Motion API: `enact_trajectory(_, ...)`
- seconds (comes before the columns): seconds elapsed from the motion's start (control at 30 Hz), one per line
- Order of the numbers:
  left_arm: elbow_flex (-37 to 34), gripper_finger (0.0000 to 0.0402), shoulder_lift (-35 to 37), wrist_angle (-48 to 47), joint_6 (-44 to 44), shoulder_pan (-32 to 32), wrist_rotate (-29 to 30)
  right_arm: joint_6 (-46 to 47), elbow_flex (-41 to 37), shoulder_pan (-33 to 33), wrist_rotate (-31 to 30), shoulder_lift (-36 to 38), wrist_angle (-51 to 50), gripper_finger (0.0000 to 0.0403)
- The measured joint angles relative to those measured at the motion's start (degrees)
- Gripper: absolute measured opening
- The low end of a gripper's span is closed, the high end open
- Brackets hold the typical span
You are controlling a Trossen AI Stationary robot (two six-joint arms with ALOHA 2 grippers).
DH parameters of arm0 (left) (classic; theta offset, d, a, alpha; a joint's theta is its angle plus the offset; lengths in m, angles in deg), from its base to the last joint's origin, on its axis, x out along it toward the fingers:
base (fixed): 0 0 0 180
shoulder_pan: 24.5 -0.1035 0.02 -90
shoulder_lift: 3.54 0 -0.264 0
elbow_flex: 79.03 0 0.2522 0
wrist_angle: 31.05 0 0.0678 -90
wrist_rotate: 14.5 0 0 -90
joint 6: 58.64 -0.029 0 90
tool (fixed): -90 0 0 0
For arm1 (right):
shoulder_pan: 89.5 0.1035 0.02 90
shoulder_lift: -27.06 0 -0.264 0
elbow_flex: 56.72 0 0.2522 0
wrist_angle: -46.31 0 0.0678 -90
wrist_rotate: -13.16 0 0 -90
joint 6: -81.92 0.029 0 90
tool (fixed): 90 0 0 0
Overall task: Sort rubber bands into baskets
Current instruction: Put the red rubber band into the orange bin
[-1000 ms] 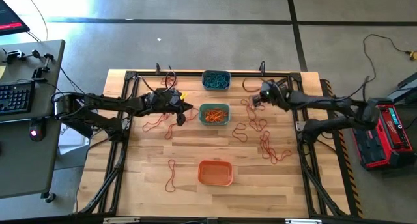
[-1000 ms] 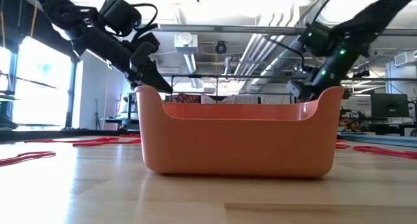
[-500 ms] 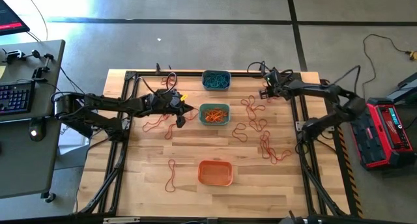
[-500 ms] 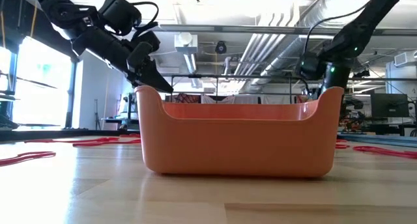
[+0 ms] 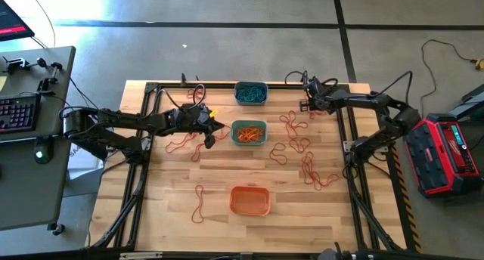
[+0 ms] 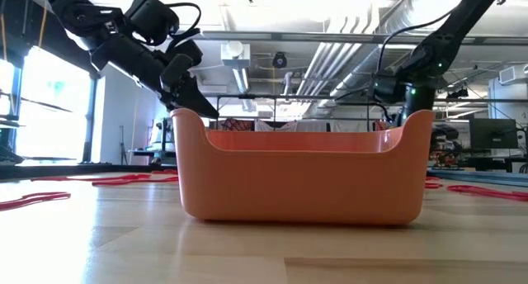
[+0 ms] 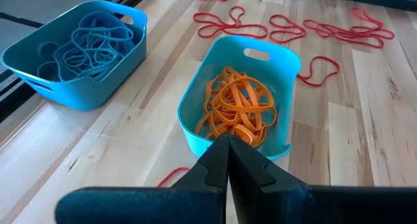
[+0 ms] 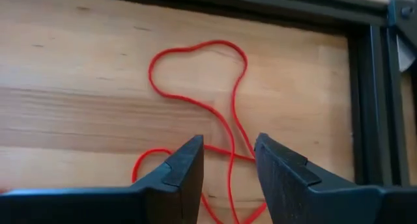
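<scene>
Right tool (image 5: 305, 104) hovers, jaws parted with nothing between them, over a red rubber band (image 8: 199, 100) near the far right corner of the table (image 5: 166, 184); left tool (image 5: 222, 127), pinched shut and empty, waits beside the teal-green basket (image 5: 249, 132) of orange bands. Orange basket (image 5: 249, 200) for reds sits near the front. Judged step: reaching for a red band; next, lower and close on one strand.

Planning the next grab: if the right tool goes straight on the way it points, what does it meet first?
Probably the red band looping on the table directly ahead of the open right tool; its strands run between the fingers. Depth is uncertain.
</scene>
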Motion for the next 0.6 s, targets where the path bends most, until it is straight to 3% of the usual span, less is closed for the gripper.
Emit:
enact_trajectory(0.2, 0.0, 0.0, 0.0, -0.1, 0.0, 0.0, 0.0, 3.9, 0.0, 0.8, 0.5, 0.0, -4.6, 0.0126)
enact_trajectory(0.3, 0.0, 0.0, 0.0, -0.4, -0.6, 0.0, 0.0, 4.9, -0.2, 1.6, -2.3, 0.0, -9.4, 0.0126)
enact_trajectory(0.6, 0.0, 0.0, 0.0, -0.4, -1.7, 0.1, 0.0, 4.5, -2.0, 2.2, -2.6, -0.1, -7.5, 0.0092)
